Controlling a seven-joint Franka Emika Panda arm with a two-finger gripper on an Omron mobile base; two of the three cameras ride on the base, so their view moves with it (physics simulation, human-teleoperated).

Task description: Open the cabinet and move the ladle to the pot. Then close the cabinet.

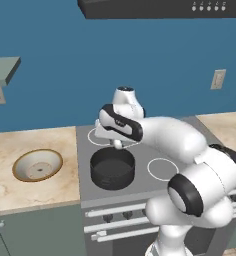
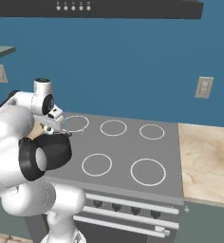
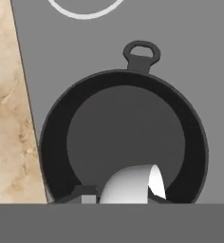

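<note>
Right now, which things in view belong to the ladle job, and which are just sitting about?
Job:
- short wide black pot on the stove
- pale whitish ladle above it, at the gripper

Not part of it:
- tan shallow bowl on the marble counter
- grey stove

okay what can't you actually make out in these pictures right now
- Gripper grip: in the hand view the fingertips sit at the bottom edge behind the ladle bowl, so open or shut is unclear.
- Ladle handle: cut off at that view's bottom edge.
- Pot: the arm hides part of it in the right base view.
</note>
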